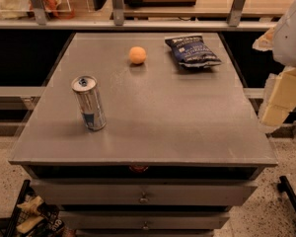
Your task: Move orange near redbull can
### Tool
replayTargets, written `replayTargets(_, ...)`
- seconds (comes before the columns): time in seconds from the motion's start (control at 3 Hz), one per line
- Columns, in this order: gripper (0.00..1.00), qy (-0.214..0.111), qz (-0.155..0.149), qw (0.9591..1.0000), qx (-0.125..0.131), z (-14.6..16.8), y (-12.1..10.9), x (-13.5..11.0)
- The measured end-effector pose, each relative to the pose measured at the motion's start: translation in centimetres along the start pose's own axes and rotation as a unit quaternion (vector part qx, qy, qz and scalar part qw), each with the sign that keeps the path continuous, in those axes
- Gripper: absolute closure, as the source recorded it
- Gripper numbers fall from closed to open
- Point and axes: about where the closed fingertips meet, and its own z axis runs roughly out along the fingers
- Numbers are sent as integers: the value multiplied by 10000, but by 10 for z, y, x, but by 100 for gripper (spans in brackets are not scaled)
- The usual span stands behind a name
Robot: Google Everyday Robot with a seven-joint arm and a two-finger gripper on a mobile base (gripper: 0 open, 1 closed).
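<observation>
A small round orange fruit is sitting toward 12 o'clock on the grey metal tabletop, well apart from the slim silver-and-blue redbull can, which is standing upright toward 8 o'clock. A dark blue crinkled chip bag is lying flat at about 1 o'clock, near the orange fruit but not touching it. The robot's cream-coloured gripper is hanging off the tabletop's edge at 3 o'clock, holding nothing; how its jaws are standing cannot be told from this view.

Judging by this layout, the task is sitting at its opening step: the fruit is resting untouched and the reach is not yet begun. The next move is calling for the arm to be travelling in from 3 o'clock toward 12 o'clock, passing over or around the chip bag without dragging it, then descending squarely on the fruit, since a smooth ball is likely to be rolling away under an off-centre pinch. After lifting, the carry is heading toward 8 o'clock, setting down just beside the can without tipping it
</observation>
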Motion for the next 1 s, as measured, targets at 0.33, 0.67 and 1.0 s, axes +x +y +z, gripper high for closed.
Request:
replayTargets(0.33,0,-79,-31,9999,56,1,-5,-3)
replayTargets(0.67,0,-493,-65,9988,19,25,-35,-27)
replayTargets(1.0,0,-1021,97,9947,-6,69,-73,-65)
